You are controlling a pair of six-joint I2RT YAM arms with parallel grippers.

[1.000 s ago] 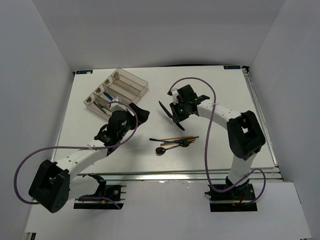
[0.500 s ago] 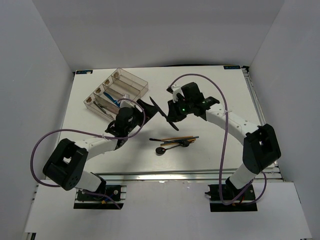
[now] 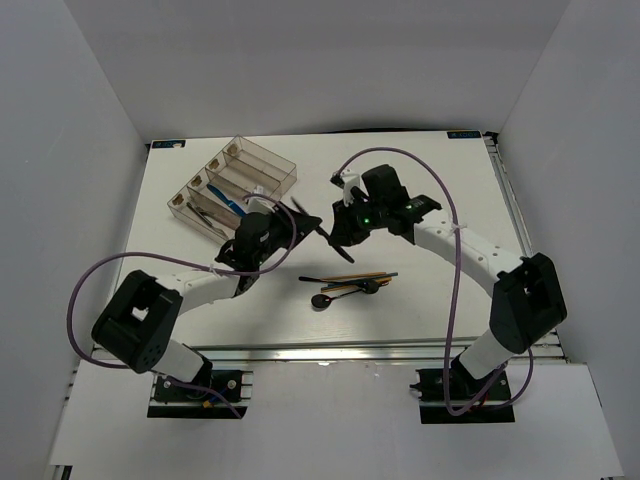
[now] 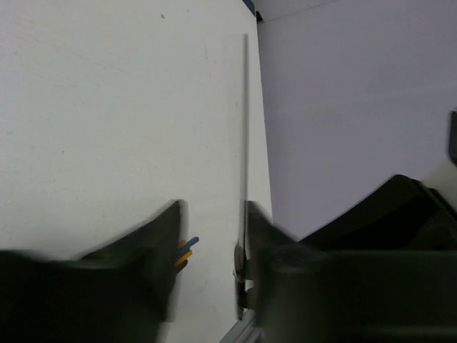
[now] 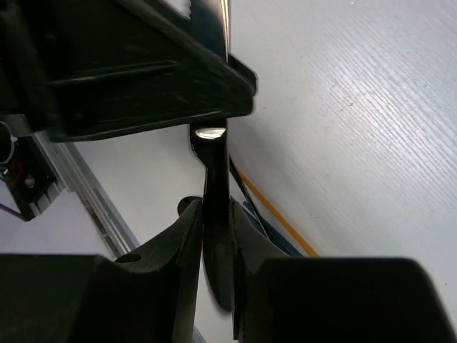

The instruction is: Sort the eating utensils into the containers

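Note:
My right gripper (image 3: 338,228) is shut on a black utensil (image 5: 213,179) and holds it above the middle of the table. The piece's far end reaches the left gripper (image 3: 305,218), which has come up against it. In the left wrist view the left gripper (image 4: 211,229) shows blurred jaws standing apart, chopstick ends between them and a thin dark edge along the right finger (image 4: 268,236). Chopsticks (image 3: 350,276) and two black spoons (image 3: 322,300) lie on the table below the grippers. The clear tray (image 3: 262,160) stands at the back left.
A blue utensil (image 3: 228,200) and a dark one lie in the tray's near compartments. White walls close in the table on three sides. A metal rail (image 3: 350,350) runs along the front edge by the arm bases. Purple cables loop beside both arms.
The left arm has swung from beside the tray toward the centre and met the black utensil, its jaws narrowing. The right gripper has shifted left with the utensil.

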